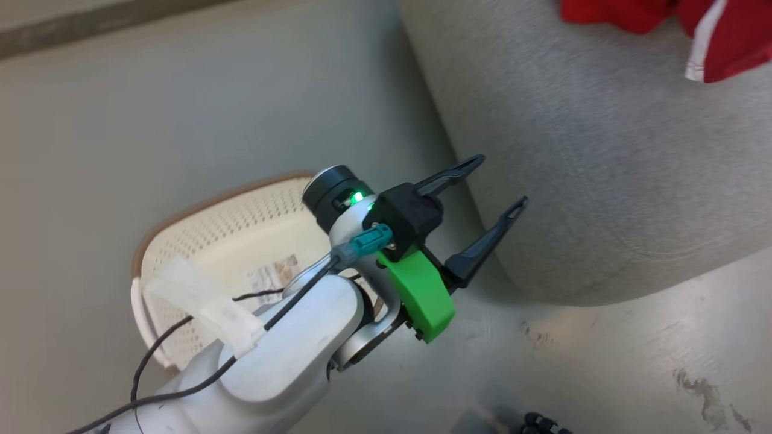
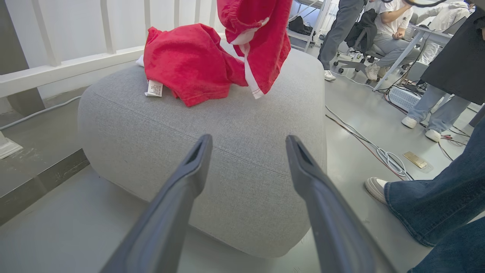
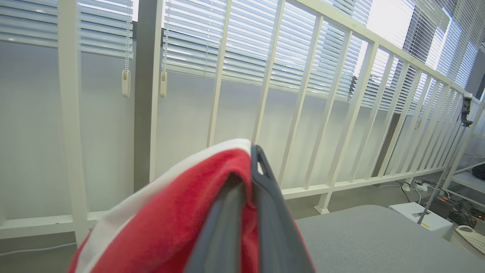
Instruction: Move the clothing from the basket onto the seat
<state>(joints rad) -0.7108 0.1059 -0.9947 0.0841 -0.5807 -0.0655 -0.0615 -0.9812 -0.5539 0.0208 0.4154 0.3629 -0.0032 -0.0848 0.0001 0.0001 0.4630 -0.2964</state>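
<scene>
1. Left gripper [image 1: 500, 181]: spread wide, nothing held, mid-frame in head view, tips just beside the rounded edge of the seat [image 1: 603, 150].
2. Right gripper [image 3: 248, 167]: closed tight on clothing [image 3: 182, 216], red with a white band, at bottom centre of right wrist view, raised over the grey seat top.
3. Left wrist view, upper centre: one red piece heaped on the seat with a white tag showing. Second piece hanging from the top edge, hem low over the seat.
4. Head view, upper right corner: red clothing on the woven grey seat.
5. Basket [image 1: 241, 223]: lower left of head view, on the floor [image 1: 90, 150] near the seat, partly behind the pale forearm, paper label inside.
6. Floor: smooth grey, scuffed at lower right of head view.
7. Room: white railing [image 3: 295, 94] and blinds [image 3: 235, 41] beyond the seat. Cables [image 2: 379, 151] across the floor at right of left wrist view. People [image 2: 435, 197] standing and seated along the right and upper right.
</scene>
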